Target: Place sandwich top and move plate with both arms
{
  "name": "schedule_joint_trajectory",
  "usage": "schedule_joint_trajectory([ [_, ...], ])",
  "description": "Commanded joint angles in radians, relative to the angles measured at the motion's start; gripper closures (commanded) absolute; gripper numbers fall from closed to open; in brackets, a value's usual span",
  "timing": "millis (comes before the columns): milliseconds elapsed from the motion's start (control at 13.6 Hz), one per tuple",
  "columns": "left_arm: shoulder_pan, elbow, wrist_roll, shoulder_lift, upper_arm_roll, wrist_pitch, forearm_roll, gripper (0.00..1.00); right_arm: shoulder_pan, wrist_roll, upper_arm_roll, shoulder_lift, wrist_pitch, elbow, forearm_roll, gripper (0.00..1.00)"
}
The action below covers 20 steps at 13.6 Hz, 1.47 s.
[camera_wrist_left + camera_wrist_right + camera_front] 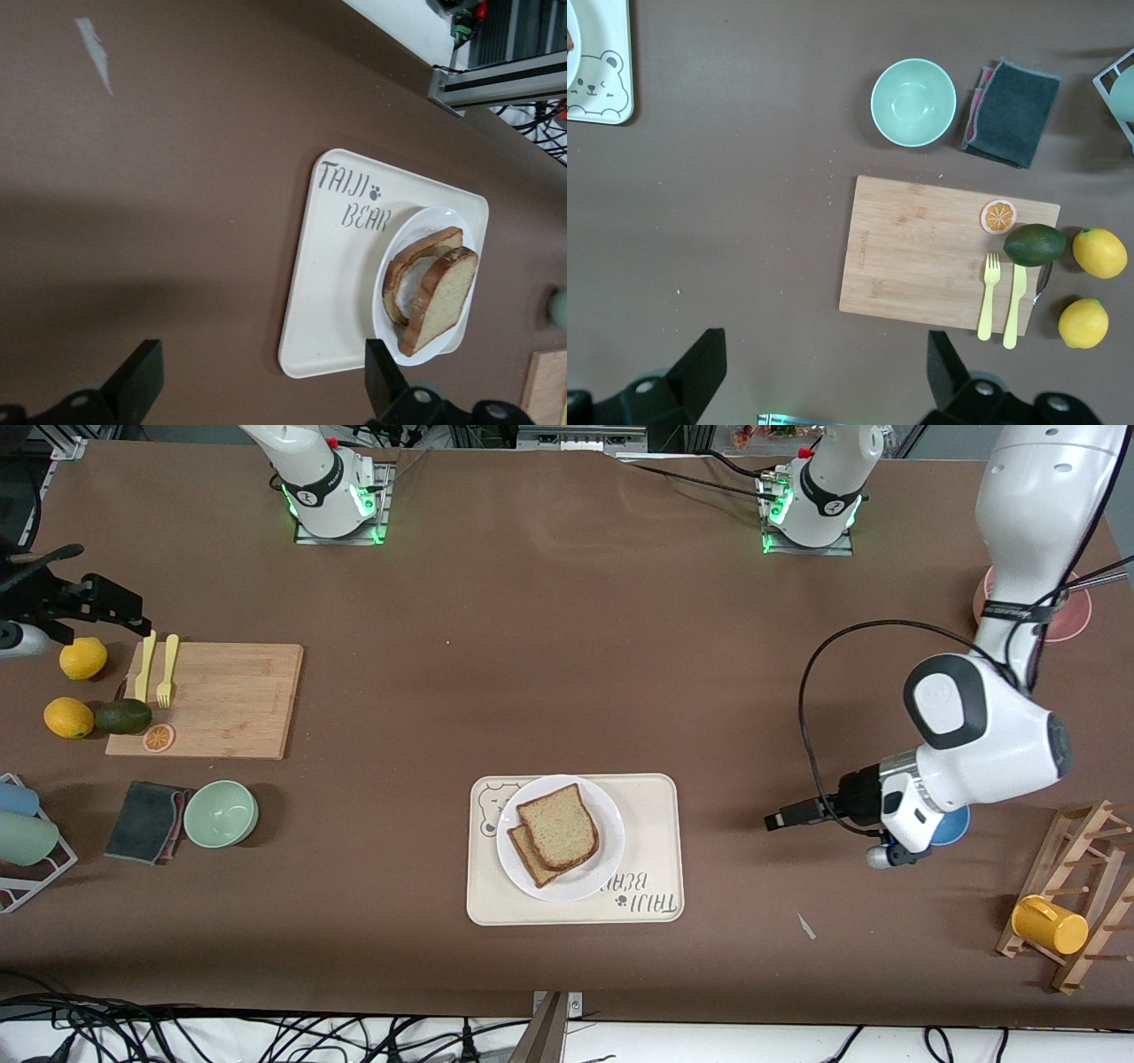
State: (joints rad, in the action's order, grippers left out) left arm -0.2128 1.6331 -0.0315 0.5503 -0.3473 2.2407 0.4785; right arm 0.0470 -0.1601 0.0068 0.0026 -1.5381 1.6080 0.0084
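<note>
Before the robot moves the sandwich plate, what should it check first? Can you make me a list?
1. Top bread on the sandwich: ok, it lies on the lower slice, a bit askew.
2. Plate on the tray: ok.
3. Left pincer open: ok, over bare table toward the left arm's end.
4. Right pincer open: ok, up near the lemon and cutting board.
5. Both pincers at the plate: not ok, neither is close.
6. Egg inside the sandwich: cannot tell, the top slice covers it.

Two bread slices (560, 829) (532, 856), one white plate (595, 872), one tray (656, 841), two lemons (83, 658) (68, 717), one avocado (123, 716), one green bowl (221, 813), one cutting board (230, 700), one yellow mug (1049, 925)
</note>
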Motion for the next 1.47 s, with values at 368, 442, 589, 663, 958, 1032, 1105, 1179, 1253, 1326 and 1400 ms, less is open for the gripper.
schedule_joint_trajectory([
  [368, -0.059, 0.021, -0.059, -0.174, 0.077, -0.139, -0.371, 0.0, 0.002, 0.09, 0.016, -0.018, -0.028, 0.009, -0.001, 0.0],
  [442, -0.057, 0.019, -0.059, -0.19, 0.097, -0.156, -0.376, 0.0, 0.002, 0.09, 0.016, -0.018, -0.025, 0.007, -0.001, 0.0],
  [589, -0.057, 0.019, -0.062, -0.225, 0.113, -0.19, -0.432, 0.0, 0.002, 0.09, 0.015, -0.018, -0.014, 0.006, 0.002, 0.0],
  [663, -0.057, 0.019, -0.065, -0.242, 0.116, -0.216, -0.452, 0.0, 0.002, 0.09, 0.015, -0.018, -0.013, 0.006, 0.005, 0.0],
  [958, 0.1, 0.007, -0.068, -0.311, 0.302, -0.308, -0.459, 0.0, 0.002, 0.091, 0.013, -0.018, -0.008, 0.006, 0.01, 0.0],
  [1032, 0.151, 0.007, -0.068, -0.325, 0.353, -0.329, -0.457, 0.0, 0.002, 0.091, 0.013, -0.018, -0.008, 0.006, 0.01, 0.0],
  [1105, 0.185, 0.005, -0.065, -0.328, 0.379, -0.352, -0.457, 0.0, 0.002, 0.091, 0.013, -0.018, -0.008, 0.006, 0.011, 0.0],
  [1179, 0.206, -0.012, -0.065, -0.334, 0.399, -0.386, -0.459, 0.0, 0.002, 0.093, 0.013, -0.018, -0.007, 0.006, 0.012, 0.0],
  [1253, 0.236, -0.05, -0.065, -0.342, 0.428, -0.445, -0.459, 0.0, 0.002, 0.093, 0.013, -0.018, -0.008, 0.004, 0.012, 0.0],
  [1326, 0.269, -0.096, -0.065, -0.342, 0.459, -0.51, -0.459, 0.0, 0.002, 0.093, 0.013, -0.018, -0.007, 0.004, 0.012, 0.0],
  [1400, 0.303, -0.139, -0.07, -0.342, 0.482, -0.562, -0.459, 0.0, 0.002, 0.093, 0.013, -0.018, -0.005, 0.004, 0.012, 0.0],
])
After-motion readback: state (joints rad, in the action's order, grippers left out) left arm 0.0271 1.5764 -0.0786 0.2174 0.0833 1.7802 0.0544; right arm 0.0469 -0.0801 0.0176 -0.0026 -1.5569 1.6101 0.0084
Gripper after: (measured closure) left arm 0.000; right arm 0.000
